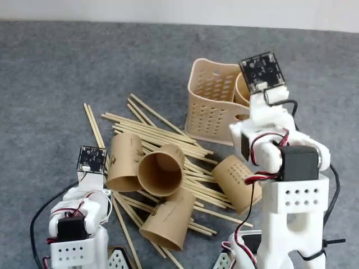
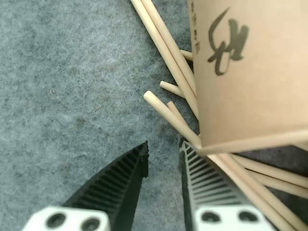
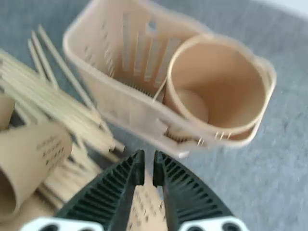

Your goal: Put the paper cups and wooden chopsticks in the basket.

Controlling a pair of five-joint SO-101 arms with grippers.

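Note:
A tan slotted basket [image 1: 213,103] [image 3: 120,82] stands at the back, with one paper cup [image 1: 242,88] [image 3: 216,91] upright inside it. Three more paper cups [image 1: 124,161] [image 1: 161,170] [image 1: 171,219] lie on their sides in the middle, and another [image 1: 238,182] lies nearer the right arm. Wooden chopsticks [image 1: 157,131] [image 2: 168,62] are scattered under and around them. My right gripper [image 3: 147,156] hangs slightly open and holding nothing, just in front of the basket's near wall. My left gripper [image 2: 163,144] is slightly open over bare carpet, beside chopstick ends and a printed cup [image 2: 245,72].
Grey carpet [image 1: 56,73] covers the table, with free room to the left and behind the basket. The right arm's white body [image 1: 291,207] rises at the front right, and the left arm's base [image 1: 76,235] sits at the front left.

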